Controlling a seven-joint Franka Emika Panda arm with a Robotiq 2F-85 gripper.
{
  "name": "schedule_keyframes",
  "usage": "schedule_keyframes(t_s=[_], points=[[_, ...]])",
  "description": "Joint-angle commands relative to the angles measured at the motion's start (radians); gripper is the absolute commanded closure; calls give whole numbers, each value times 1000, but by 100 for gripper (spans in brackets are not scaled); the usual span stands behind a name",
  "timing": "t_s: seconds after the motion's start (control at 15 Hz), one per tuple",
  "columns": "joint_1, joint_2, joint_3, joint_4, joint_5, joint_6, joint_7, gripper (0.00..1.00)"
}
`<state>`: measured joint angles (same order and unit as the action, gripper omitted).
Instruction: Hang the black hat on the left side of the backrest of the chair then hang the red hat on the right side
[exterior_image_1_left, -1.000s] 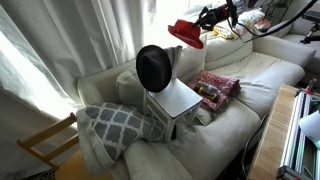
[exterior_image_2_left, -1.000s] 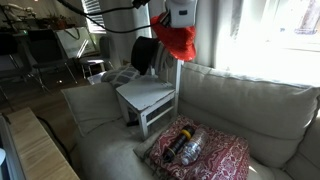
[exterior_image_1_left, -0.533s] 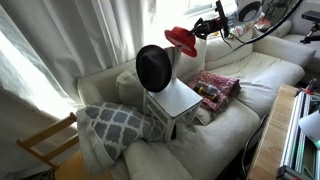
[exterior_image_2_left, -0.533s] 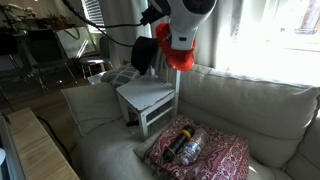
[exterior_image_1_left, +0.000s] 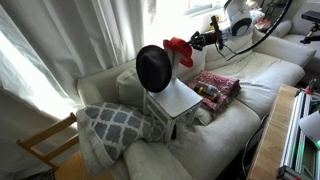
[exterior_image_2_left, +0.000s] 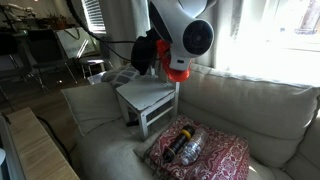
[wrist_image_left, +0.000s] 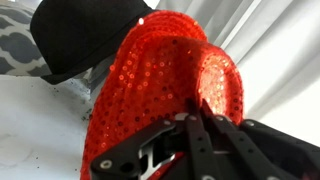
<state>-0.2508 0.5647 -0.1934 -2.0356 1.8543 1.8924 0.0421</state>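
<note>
Your gripper (wrist_image_left: 196, 122) is clamped on the red hat (wrist_image_left: 160, 80). In the wrist view both fingers (wrist_image_left: 225, 138) converge tight on the sequinned fabric, with no gap showing.

Arm (exterior_image_1_left: 236, 24) reaches in roughly level over the sofa (exterior_image_1_left: 255, 75) towards the chair (exterior_image_1_left: 178, 99), wrist aimed at the backrest (exterior_image_2_left: 178, 98). In an exterior view the wrist housing (exterior_image_2_left: 188, 36) sits just above the chair's backrest and hides its top rail. The red hat pokes out directly beneath it.

Red hat is at the chair's backrest, at top height, on the side opposite the black hat (exterior_image_1_left: 153, 68). The two are touching or just beside each other. Can't tell whether it's seated on a corner post.

Black hat hangs at the chair's other backrest corner, above the seat. Red patterned cloth (exterior_image_1_left: 216, 86) lies on the sofa just beside the chair.
</note>
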Motion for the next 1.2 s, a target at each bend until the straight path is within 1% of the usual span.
schedule_keyframes(t_s=[0.0,0.07,0.13,0.27,0.47,0.6,0.67,0.73,0.8,0.93,1.13], points=[[0,68,1,43,0,-12,17,99],[4,76,0,48,-6,-3,23,70],[7,82,-2,53,-13,1,31,69],[10,90,-3,58,-18,5,34,56],[19,86,-9,58,-39,24,43,33],[36,66,-22,52,-74,72,53,18],[51,51,-33,48,-105,118,62,9],[66,32,-45,40,-139,176,61,2],[74,17,-50,35,-172,219,66,0],[91,-23,-63,21,-250,314,80,0],[106,-88,-75,2,-412,422,115,0]])
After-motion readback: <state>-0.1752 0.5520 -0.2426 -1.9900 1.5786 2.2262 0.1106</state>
